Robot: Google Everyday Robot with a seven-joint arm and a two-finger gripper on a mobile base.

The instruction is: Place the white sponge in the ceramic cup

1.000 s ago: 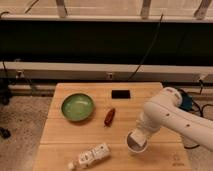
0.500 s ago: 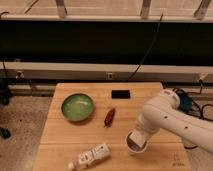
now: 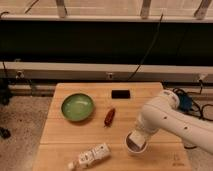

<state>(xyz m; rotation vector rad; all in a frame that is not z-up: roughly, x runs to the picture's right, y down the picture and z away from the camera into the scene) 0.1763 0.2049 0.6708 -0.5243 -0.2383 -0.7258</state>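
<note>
White arm (image 3: 172,117) enters from right, bent, forearm slanting down-left; claw (image 3: 136,140) low, pointing down, right of centre.

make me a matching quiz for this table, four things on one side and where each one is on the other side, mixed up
Things:
1 green bowl
2 black rectangle
3 white bottle
4 hand

Places:
a at the ceramic cup, front right of the table
b far side, near the back edge
c left side, with the red item to its right
d front edge, left of the cup

Pairs: 1-c, 2-b, 3-d, 4-a
</note>
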